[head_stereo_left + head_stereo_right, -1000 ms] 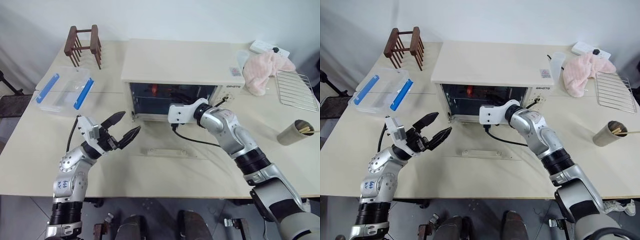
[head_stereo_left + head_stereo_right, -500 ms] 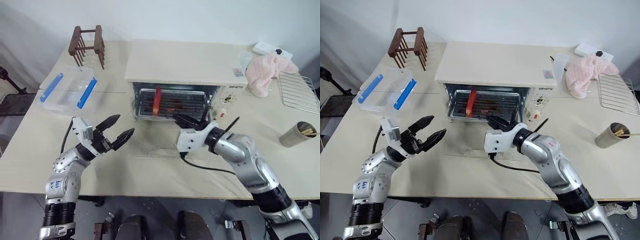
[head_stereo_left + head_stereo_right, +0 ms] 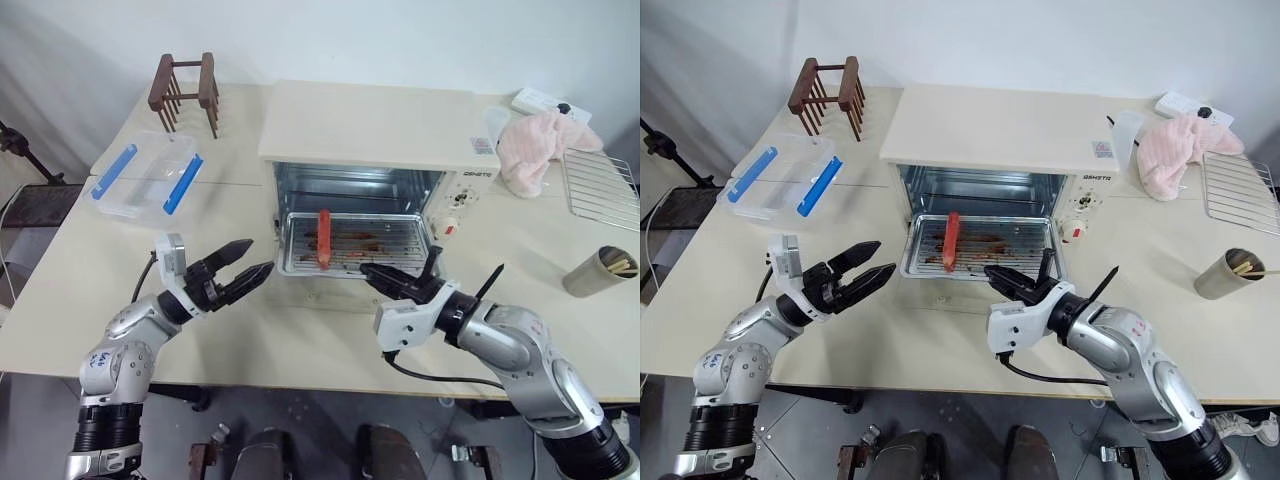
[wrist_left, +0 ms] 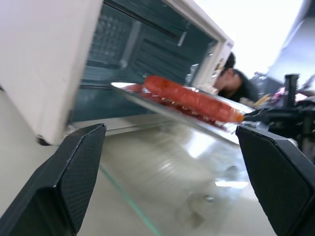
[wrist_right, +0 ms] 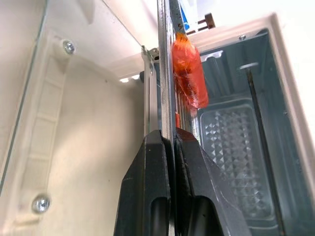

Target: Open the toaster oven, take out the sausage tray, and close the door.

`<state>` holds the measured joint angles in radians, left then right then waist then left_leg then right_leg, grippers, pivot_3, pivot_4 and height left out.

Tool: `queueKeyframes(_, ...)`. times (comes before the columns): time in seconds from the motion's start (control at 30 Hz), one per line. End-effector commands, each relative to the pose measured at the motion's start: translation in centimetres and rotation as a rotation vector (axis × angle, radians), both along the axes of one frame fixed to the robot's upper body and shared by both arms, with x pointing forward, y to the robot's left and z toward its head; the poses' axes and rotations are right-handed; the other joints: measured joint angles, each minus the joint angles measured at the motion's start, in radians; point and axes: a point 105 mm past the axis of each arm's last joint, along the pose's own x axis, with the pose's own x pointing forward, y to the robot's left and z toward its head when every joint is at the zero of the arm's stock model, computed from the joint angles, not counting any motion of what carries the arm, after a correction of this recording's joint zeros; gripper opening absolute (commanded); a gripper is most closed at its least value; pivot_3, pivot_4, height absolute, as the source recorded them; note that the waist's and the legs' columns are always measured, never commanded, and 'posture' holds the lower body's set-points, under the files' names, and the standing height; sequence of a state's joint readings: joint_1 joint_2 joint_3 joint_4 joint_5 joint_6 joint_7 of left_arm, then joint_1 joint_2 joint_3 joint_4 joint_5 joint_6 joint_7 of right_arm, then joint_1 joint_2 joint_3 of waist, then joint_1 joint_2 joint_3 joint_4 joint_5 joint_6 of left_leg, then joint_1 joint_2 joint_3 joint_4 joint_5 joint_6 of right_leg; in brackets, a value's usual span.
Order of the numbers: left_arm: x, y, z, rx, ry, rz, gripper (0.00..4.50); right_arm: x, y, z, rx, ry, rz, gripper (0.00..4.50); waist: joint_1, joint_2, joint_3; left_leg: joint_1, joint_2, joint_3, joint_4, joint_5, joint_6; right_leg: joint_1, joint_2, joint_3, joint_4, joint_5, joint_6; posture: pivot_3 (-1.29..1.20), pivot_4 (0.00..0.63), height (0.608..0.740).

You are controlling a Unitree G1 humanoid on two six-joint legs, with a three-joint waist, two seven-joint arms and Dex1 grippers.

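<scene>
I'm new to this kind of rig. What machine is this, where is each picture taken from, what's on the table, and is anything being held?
This is a two-armed humanoid robot at a table. The two wide pictures come from cameras in its head, looking down over its arms; the two close-ups come from cameras on its wrists.

On the table stands the toaster oven, its door folded down flat. The right claw is shut on the front edge of the sausage tray, which sticks partly out of the oven with a red sausage on it. The left claw is open and holds nothing.

Also there: a clear plastic box with blue clips, a wooden rack, a pink cloth, a wire rack and a cup of sticks.
</scene>
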<state>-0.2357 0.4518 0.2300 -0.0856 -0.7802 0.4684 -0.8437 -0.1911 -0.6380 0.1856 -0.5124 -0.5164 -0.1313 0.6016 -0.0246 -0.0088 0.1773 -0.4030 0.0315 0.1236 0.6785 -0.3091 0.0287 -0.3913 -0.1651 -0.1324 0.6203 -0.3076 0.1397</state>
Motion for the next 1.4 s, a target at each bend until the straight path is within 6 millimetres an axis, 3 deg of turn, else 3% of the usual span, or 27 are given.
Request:
queueKeyframes(0.03,-0.5,-0.7,1.6,-0.060,0.073,-0.092,4.50,-0.7,-0.6,1.5,-0.005,-0.075,0.009,0.01,0.002,0.000,0.000,0.000,0.000,0.000,0.000,0.000,0.000,0.000,0.000,0.000,0.001,0.000,0.000,0.00,0.150,0.740)
queueKeyframes(0.27,0.5,-2.1,2.5,-0.173,0.343,-0.215,4.50,-1.0,-0.6,1.9,-0.037,-0.129,0.060,0.01,0.002,-0.001,0.001,0.000,0.001,-0.001,0.002,0.000,0.000,0.001,0.000,0.001,0.001,0.000,0.000,0.00,0.150,0.740)
queueKeyframes(0.57,2.1,-3.0,2.8,-0.190,0.508,-0.234,4.50,-0.9,0.2,2.2,-0.048,-0.153,0.148,0.01,0.000,-0.001,0.001,0.000,0.000,-0.001,0.003,0.000,0.000,0.000,0.000,0.001,0.002,0.000,0.000,0.00,0.150,0.740)
queueKeyframes(0.7,1.8,-3.9,3.0,-0.190,0.573,-0.282,3.60,-0.8,0.5,2.2,-0.044,-0.154,0.169,0.00,0.000,-0.001,0.001,0.000,0.000,-0.001,0.003,0.000,0.000,0.001,0.000,0.002,0.002,0.000,0.000,0.00,0.150,0.740)
queueKeyframes(1.07,1.0,-4.3,3.1,-0.213,0.687,-0.334,0.21,-0.6,0.7,2.4,-0.032,-0.155,0.196,0.00,0.000,-0.002,0.001,0.000,0.000,-0.001,0.003,0.000,0.000,0.001,0.000,0.002,0.003,0.000,0.000,0.00,0.150,0.740)
queueKeyframes(1.1,1.0,-4.3,3.1,-0.220,0.692,-0.329,0.05,-0.5,0.6,2.4,-0.033,-0.152,0.194,0.00,0.000,-0.002,0.001,0.000,0.000,-0.001,0.003,0.000,0.000,0.001,0.000,0.002,0.003,0.000,0.000,0.00,0.150,0.740)
queueKeyframes(1.37,1.0,-3.7,2.3,-0.286,0.784,-0.303,0.05,-0.3,0.1,2.3,0.030,-0.055,0.192,0.00,0.000,-0.002,0.001,0.000,0.000,-0.002,0.003,0.000,0.000,0.001,0.000,0.003,0.003,0.000,0.000,0.00,0.150,0.740)
queueKeyframes(1.4,1.0,-3.6,2.2,-0.299,0.795,-0.296,0.02,-0.4,0.1,2.3,0.044,-0.025,0.194,0.29,0.000,-0.002,0.001,0.000,0.000,-0.002,0.003,0.000,0.000,0.001,0.000,0.003,0.003,0.000,0.000,0.00,0.150,0.740)
